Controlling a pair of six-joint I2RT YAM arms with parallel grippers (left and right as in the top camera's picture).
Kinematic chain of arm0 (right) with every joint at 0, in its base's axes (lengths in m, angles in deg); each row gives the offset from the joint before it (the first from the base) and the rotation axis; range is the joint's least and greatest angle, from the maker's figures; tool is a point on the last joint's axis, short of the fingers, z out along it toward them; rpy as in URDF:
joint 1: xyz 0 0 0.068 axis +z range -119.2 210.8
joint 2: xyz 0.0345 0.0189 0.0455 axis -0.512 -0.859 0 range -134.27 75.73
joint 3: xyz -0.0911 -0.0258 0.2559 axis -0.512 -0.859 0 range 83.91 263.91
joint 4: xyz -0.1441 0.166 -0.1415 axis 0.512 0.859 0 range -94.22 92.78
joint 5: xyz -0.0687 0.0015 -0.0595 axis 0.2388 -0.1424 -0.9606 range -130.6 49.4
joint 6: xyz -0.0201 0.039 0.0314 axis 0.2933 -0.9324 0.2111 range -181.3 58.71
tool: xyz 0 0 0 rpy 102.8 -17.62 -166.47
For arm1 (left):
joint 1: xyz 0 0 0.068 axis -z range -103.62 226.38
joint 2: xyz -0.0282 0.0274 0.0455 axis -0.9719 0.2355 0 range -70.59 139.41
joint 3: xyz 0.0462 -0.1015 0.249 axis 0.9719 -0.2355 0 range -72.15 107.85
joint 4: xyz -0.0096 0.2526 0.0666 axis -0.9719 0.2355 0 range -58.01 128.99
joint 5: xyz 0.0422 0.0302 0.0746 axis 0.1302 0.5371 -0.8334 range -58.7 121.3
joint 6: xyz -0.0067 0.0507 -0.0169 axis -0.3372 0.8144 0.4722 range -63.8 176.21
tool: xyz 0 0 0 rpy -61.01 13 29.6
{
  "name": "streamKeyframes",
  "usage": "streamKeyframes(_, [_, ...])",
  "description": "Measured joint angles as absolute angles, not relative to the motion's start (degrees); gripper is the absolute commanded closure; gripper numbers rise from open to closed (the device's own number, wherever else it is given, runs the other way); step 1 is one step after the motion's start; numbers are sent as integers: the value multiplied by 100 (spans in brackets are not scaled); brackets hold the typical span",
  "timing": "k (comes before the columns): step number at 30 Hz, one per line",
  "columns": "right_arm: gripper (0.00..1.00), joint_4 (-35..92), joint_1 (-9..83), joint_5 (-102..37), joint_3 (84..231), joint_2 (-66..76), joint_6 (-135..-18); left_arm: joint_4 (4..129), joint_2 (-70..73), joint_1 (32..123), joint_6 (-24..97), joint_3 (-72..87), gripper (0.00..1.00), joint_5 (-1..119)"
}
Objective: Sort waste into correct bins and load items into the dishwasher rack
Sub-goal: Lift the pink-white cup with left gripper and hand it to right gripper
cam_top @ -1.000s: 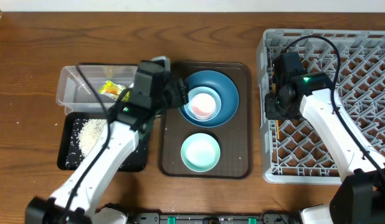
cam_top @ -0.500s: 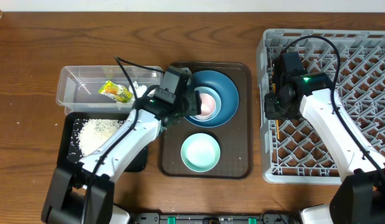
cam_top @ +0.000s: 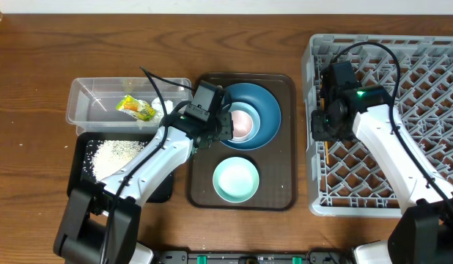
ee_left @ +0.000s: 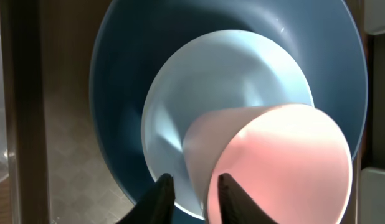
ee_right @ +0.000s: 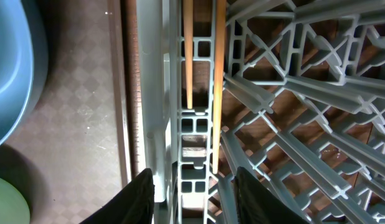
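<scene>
brown wooden table, evenly lit

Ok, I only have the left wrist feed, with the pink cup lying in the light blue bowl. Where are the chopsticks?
Observer: Both chopsticks lie in a channel of the dishwasher rack, along its edge next to the brown tray.
Operator: Is the right tool holding anything?
Observer: No, the right tool is open above that edge, holding nothing.
Operator: And the waste?
Observer: The wrapper sits in the clear tub, and rice lies in the black tray.
</scene>
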State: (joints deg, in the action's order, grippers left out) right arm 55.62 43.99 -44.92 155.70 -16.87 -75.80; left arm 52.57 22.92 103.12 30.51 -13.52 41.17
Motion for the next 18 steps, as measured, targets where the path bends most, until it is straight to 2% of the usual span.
streamKeyframes(2, [53, 5579, 4399, -4490, 15570, -1687, -7582, 5257, 2292, 10312, 3060, -1352, 86, 4117])
streamKeyframes(3, [42, 5581, 4399, -4492, 15572, -1687, -7582, 5259, 2292, 10312, 3060, -1352, 90, 4117])
streamKeyframes(5, [36, 5583, 4399, -4483, 15572, -1687, -7578, 5257, 2292, 10312, 3067, -1352, 94, 4113])
streamKeyframes(7, [37, 5594, 4399, -4474, 15572, -1687, -7582, 5261, 2294, 10312, 3062, -1352, 94, 4098])
streamKeyframes(10, [53, 5597, 4399, -4466, 15572, -1687, -7545, 5259, 2294, 10312, 3060, -1352, 94, 4074])
streamKeyframes(11, [55, 5608, 4399, -4461, 15570, -1687, -7534, 5259, 2294, 10312, 3060, -1352, 94, 4074])
streamKeyframes(18, [50, 5706, 4399, -4396, 15572, -1525, -7532, 5281, 1687, 10310, 3060, -1352, 94, 4058])
